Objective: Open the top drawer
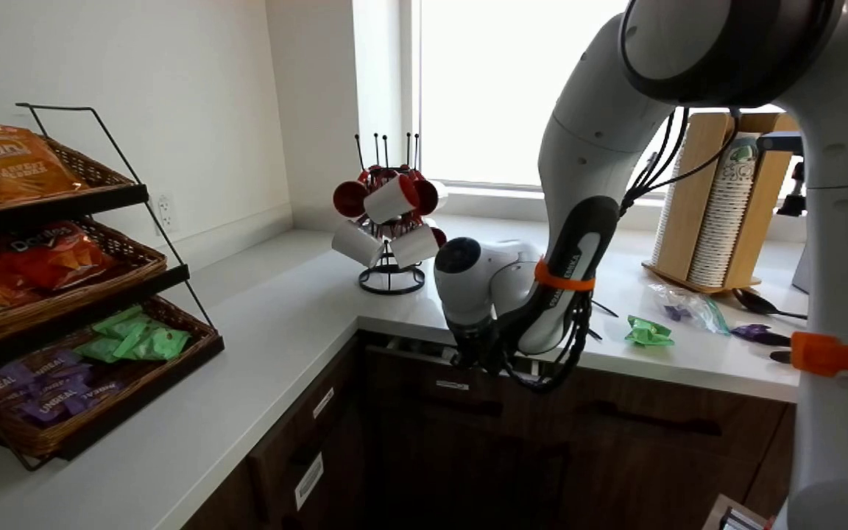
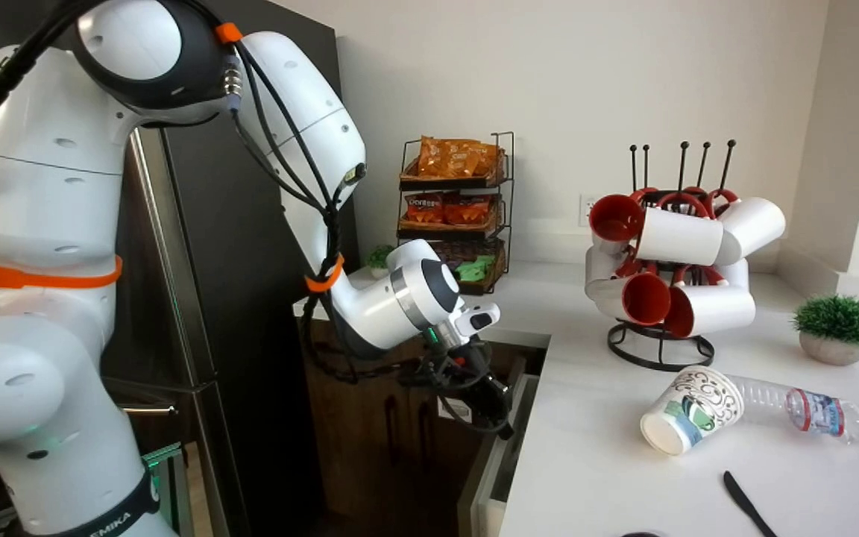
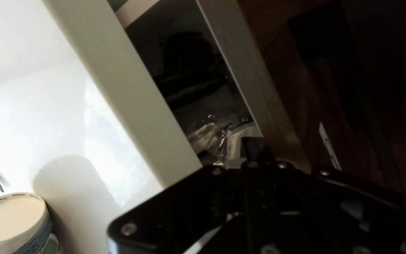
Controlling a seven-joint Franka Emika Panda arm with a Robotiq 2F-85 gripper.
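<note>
A white countertop (image 1: 269, 309) turns a corner, carrying beside the plain wall (image 1: 174, 73) a tiered black wire rack (image 1: 144, 397) with a small potted plant (image 2: 379, 258) just beside it, and a mug stand (image 1: 391, 291) near the bend. In an exterior view, a grassy potted plant (image 2: 839, 326) stands beyond a patterned paper cup (image 2: 690, 410) and a clear bottle (image 2: 821, 410), both lying on their sides, with a black knife (image 2: 746, 503) lying flat near them. By the window (image 1: 497, 88), a wooden cup holder (image 1: 754, 221) stands on the same surface, near a green packet (image 1: 648, 331), a clear bag (image 1: 689, 305), a purple packet (image 1: 751, 333) and a black spoon (image 1: 759, 302).
</note>
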